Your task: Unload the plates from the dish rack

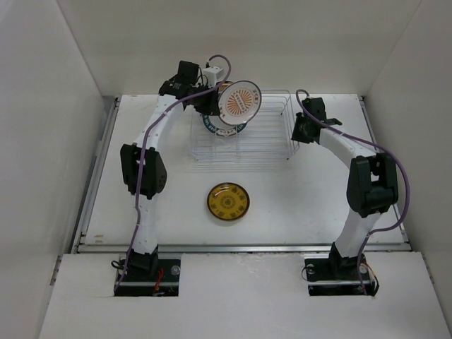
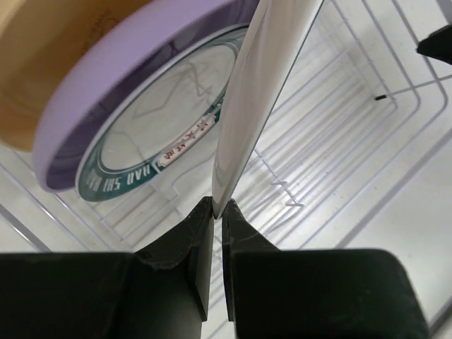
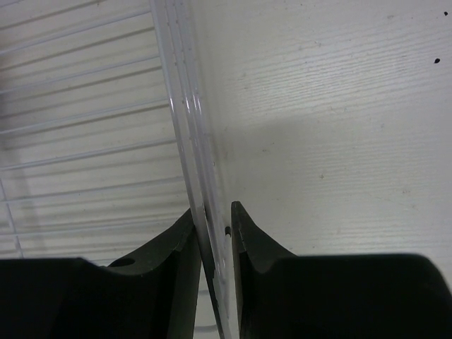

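Between my left jaws: the rim of the sunburst plate point(image 2: 261, 92), pinched tight and edge-on, held up at the left end of the dish rack point(image 1: 268, 138).
Left of my left jaws: the teal-rimmed plate point(image 2: 162, 120), then the lavender plate point(image 2: 120, 63), then the pale yellow plate point(image 2: 42, 56), all upright in the rack.
Between my right jaws: the rack's right-end rim, with the jaws narrow but not clamped on it.
Nearer the arm bases than both jaws: the dark-gold plate point(image 1: 227, 201), flat on the tabletop point(image 1: 318, 212).
Step in hand: I judge this is the second plate coming out, with three left in the rack.
Next move: I must clear the wires, tilt the plate flat, lower it beside the dark-gold plate without clipping it, then release.
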You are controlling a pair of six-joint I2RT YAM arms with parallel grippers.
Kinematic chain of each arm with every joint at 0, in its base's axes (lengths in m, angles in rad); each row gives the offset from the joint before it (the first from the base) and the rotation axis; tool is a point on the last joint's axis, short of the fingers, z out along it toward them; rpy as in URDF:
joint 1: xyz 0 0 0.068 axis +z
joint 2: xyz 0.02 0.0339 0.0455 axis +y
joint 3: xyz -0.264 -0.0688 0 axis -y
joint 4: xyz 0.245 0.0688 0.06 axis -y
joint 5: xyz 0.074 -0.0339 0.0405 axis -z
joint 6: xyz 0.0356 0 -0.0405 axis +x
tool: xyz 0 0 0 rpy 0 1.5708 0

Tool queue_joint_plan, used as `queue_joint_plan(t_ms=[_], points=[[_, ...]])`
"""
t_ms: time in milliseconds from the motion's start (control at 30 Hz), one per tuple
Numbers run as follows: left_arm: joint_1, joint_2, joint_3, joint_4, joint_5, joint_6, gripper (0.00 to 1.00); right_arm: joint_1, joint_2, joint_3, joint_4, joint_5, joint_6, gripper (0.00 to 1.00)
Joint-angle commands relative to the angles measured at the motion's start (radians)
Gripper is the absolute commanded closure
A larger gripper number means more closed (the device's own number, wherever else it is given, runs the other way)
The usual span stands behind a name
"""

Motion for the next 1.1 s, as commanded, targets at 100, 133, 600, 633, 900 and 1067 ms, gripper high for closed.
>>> queue_joint_plan(t_ms=[100,133,600,633,900,1067], points=[[-0.002,-0.136,0.048,-0.062,0.102,-0.037,1.00,-0.009,-0.023,-0.007,0.040,0.031,0.002,0.73],[-0.002,-0.151,0.048,-0.090,0.111,-0.027,1.00,-0.009,-0.033,-0.007,0.040,0.031,0.002,0.73],[0.009,-0.256,-0.133,-0.144,0.255,-0.024,1.00,-0.009,-0.053,-0.026,0.071,-0.015,0.030,0.74],[0.009,-0.256,-0.142,-0.154,0.255,-0.024,1.00,-0.009,-0.053,-0.026,0.071,-0.015,0.030,0.74],[0.029,-0.288,-0.203,-0.311,0.338,0.074,1.00,-0.009,-0.087,-0.044,0.071,-0.024,0.041,0.74],[0.038,-0.320,-0.267,-0.372,0.349,0.146,1.00,-0.009,-0.096,-0.044,0.071,-0.035,0.041,0.74]])
